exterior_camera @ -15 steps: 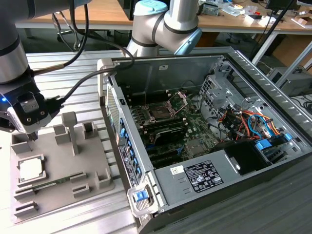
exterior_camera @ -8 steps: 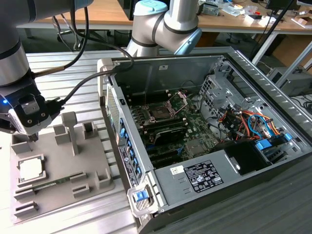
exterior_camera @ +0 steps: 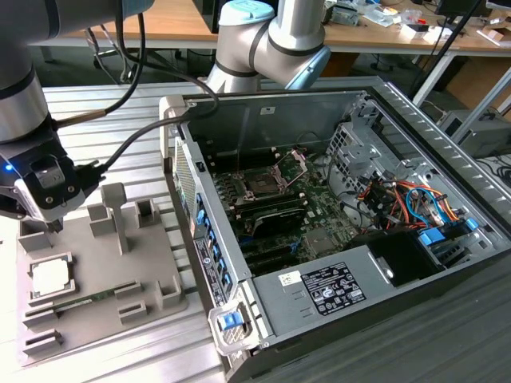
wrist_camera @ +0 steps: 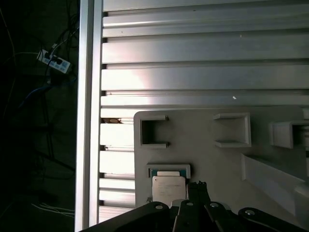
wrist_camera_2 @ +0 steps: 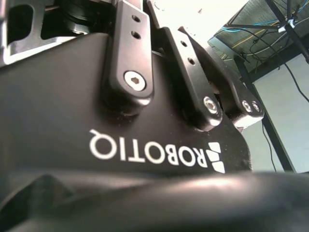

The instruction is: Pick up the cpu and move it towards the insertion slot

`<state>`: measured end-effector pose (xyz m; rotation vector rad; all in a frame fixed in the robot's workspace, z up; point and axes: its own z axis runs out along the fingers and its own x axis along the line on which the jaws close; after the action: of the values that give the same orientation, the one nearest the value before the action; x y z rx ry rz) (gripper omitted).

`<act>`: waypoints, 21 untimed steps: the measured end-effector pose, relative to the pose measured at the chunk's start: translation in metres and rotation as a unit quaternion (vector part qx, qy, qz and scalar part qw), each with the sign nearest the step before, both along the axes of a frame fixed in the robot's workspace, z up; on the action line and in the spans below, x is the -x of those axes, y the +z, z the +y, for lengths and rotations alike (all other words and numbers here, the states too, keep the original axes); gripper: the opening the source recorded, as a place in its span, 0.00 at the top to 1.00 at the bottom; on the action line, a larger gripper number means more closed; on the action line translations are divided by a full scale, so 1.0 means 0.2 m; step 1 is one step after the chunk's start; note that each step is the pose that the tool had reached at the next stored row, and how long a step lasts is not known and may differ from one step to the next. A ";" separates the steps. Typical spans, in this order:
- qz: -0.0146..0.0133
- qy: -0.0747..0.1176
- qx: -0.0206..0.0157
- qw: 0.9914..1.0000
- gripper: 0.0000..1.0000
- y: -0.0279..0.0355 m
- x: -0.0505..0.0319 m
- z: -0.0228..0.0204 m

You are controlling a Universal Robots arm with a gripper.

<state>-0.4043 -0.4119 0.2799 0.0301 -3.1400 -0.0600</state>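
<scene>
Hovering gripper (exterior_camera: 54, 226), slatted table (exterior_camera: 104, 112), desks (exterior_camera: 168, 20) behind

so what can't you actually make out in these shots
- cpu: first wrist view, its near edge is hidden behind the gripper.
- insertion slot: exterior view, too small to tell what its dark centre holds.
- grey holder plate: first wrist view, cut off at the picture's edge.
- memory stick: exterior view, too small for any detail.
</scene>
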 end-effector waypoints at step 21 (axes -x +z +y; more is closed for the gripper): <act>0.000 0.000 0.000 1.000 0.89 -0.024 0.000 0.000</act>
<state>-0.4043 -0.4119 0.2751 0.0300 -3.1400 -0.0600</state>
